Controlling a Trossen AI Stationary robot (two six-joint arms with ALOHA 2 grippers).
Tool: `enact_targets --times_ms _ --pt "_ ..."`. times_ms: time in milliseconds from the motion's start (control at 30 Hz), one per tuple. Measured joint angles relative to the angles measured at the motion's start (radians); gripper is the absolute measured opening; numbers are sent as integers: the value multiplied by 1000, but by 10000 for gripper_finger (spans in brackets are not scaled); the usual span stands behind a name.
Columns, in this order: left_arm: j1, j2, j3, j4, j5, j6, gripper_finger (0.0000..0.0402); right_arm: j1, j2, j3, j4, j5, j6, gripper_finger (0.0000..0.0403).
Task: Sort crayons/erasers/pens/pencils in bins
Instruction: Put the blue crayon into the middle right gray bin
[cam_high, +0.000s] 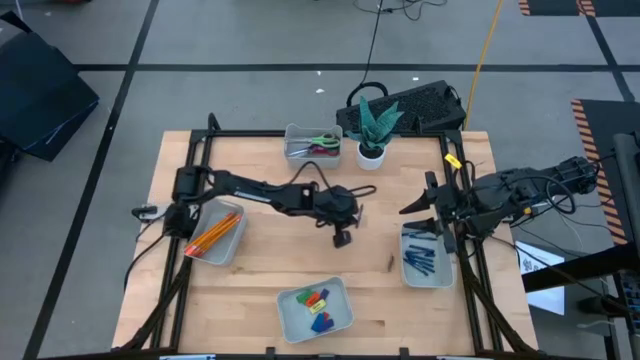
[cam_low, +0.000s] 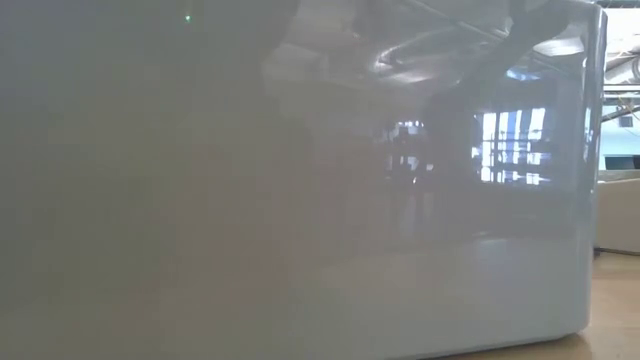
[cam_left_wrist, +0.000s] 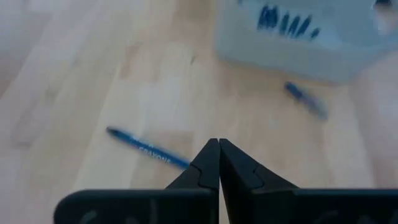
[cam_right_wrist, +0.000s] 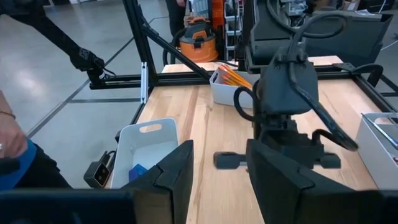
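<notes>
The thin blue crayon (cam_left_wrist: 148, 151) is seen held slantwise above the wooden tabletop (cam_left_wrist: 93, 93) at the tip of the left tool (cam_left_wrist: 219, 163), whose fingers are pressed together on it.

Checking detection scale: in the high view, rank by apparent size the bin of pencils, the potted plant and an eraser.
1. Bin of pencils
2. Potted plant, somewhat smaller
3. Red eraser, smallest by far

The high view looks straight down on the whole surface (cam_high: 270, 260), the low view is blocked by a grey bin wall (cam_low: 300, 200) pressed close, and each wrist view peers past its own claw, sharing the wood top with the overhead camera.
</notes>
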Motion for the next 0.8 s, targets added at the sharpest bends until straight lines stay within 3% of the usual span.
enact_targets --times_ms 267,467,633,800 --pt "14 -12 44 -48 -18 -52 5 0 0 0 0 0 0 139" --pt "29 -116 41 -156 -17 -53 69 0 0 0 0 0 0 139" --pt "47 -274 -16 -247 -40 -32 129 0 1 0 0 0 0 139" --pt "67 -529 -233 -216 -72 -57 147 0 1 0 0 0 0 139"
